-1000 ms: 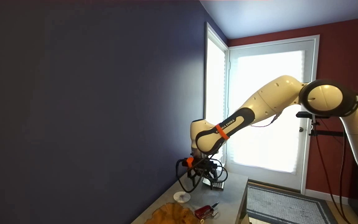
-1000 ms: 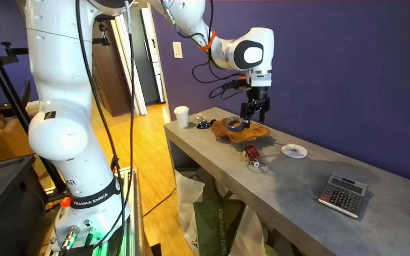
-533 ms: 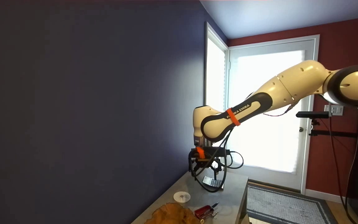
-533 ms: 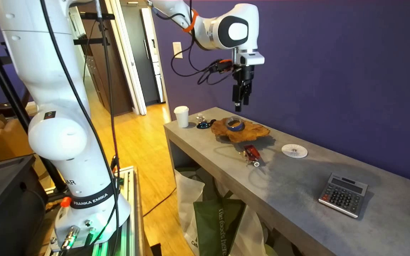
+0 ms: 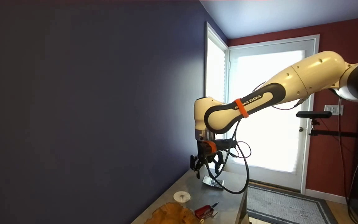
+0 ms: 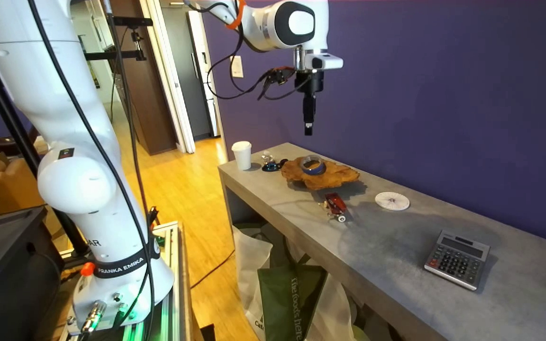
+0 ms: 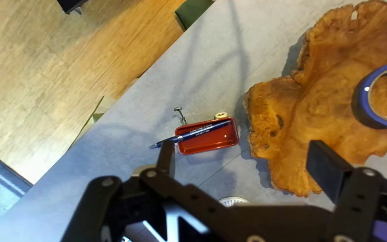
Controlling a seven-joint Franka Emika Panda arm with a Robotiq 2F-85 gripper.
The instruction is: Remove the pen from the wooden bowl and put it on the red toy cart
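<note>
Two fingers (image 7: 167, 156) of the pincer (image 7: 245, 158) are spread, nothing held. The pen (image 7: 190, 134), laid in the red toy cart (image 7: 209, 140) towards the bench's (image 6: 377, 241) outer edge, could be flipped out if its jutting tip were bumped.

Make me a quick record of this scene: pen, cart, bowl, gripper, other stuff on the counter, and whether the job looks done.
Pen: lying in the red toy cart, tip sticking out past its rim
Cart position: beside the wooden bowl, not touching it
Bowl contents: roll of blue tape, no pen visible
Gripper: open, empty, raised above the counter
Others: white disc, calculator, white lidded cup
Job: looks done
</note>
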